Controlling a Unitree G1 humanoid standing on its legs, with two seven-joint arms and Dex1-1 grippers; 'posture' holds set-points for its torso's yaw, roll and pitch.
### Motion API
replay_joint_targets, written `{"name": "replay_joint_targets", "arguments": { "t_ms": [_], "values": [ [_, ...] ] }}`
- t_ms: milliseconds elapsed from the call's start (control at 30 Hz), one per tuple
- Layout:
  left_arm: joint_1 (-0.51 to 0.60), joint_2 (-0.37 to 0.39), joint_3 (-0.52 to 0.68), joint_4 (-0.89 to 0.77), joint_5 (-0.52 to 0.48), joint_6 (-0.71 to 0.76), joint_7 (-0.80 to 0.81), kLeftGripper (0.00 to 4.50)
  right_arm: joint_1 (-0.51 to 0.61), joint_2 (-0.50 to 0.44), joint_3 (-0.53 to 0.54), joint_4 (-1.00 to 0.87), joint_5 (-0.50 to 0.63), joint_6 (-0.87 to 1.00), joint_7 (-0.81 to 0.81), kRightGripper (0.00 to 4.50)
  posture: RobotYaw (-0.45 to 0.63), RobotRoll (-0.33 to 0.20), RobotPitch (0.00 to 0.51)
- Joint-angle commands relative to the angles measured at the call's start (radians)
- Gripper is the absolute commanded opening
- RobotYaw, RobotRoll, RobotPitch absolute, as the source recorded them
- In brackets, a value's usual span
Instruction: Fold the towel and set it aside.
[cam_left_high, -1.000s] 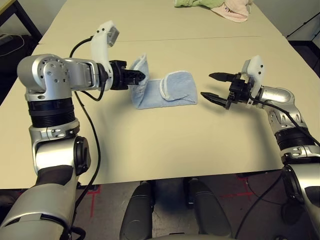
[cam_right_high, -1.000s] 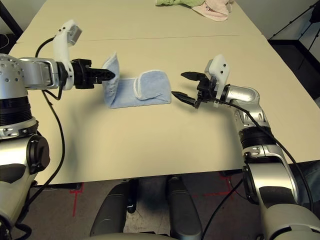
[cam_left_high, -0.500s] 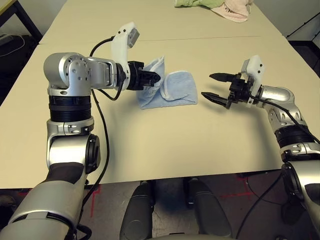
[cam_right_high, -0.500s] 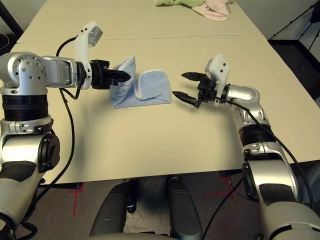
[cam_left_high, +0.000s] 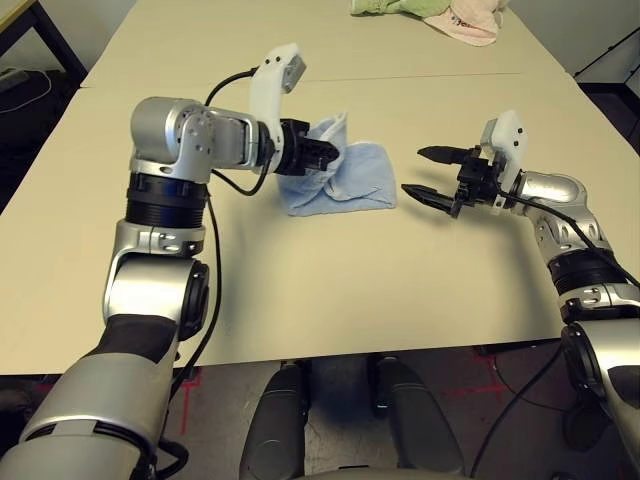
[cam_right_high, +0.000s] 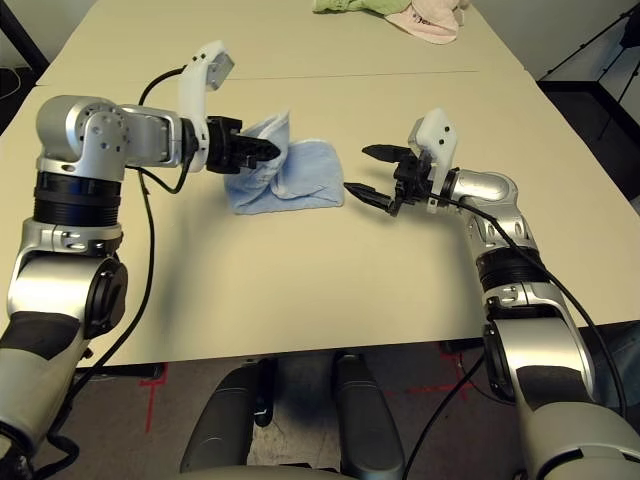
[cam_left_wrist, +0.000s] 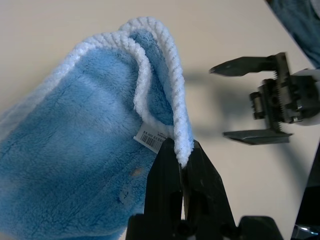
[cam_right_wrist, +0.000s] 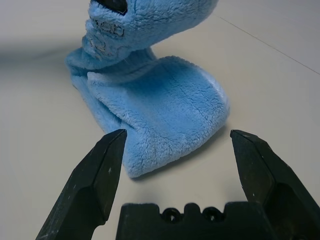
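The light blue towel (cam_left_high: 358, 182) lies partly folded mid-table, its right side doubled over. My left gripper (cam_left_high: 328, 158) is shut on the towel's white-stitched edge (cam_left_wrist: 176, 120) and holds that edge raised over the folded part. A small white label (cam_left_wrist: 150, 138) shows beside the fingertips. My right gripper (cam_left_high: 412, 170) hovers just right of the towel, apart from it, open with nothing between its fingers (cam_right_wrist: 107, 165). The towel's rounded fold (cam_right_wrist: 165, 110) lies straight ahead of it.
A green cloth (cam_left_high: 385, 6) and a pink cloth (cam_left_high: 464, 22) lie bunched at the table's far edge. A seam (cam_left_high: 440, 75) crosses the table behind the towel. Bare tabletop (cam_left_high: 350, 280) stretches from the towel to the front edge.
My left gripper has carried the towel's left edge rightward, over the folded part. The right arm has stayed still and open.
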Motion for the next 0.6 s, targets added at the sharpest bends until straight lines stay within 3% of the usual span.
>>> {"name": "replay_joint_targets", "arguments": {
  "t_ms": [33, 233, 467, 600],
  "values": [
    [0.0, 0.023, -0.077, -0.02, 0.039, -0.033, -0.043, 0.03, 0.001, 0.002, 0.003, 0.0, -0.005, -0.01, 0.004, 4.5, 0.04, 0.0, 0.166],
    [0.033, 0.086, -0.253, -0.065, 0.133, -0.126, -0.118, 0.03, 0.001, 0.006, 0.006, 0.003, -0.006, -0.013, 0.005, 4.5, 0.05, 0.0, 0.167],
    [0.006, 0.06, -0.284, -0.026, 0.186, -0.169, -0.143, 0.03, 0.001, 0.011, 0.007, 0.006, -0.009, -0.014, 0.005, 4.5, 0.05, 0.0, 0.166],
    [-0.045, -0.001, -0.241, 0.011, 0.185, -0.15, -0.13, 0.03, 0.001, 0.014, 0.007, 0.008, -0.011, -0.016, 0.005, 4.5, 0.06, 0.0, 0.166]
  ]
}}
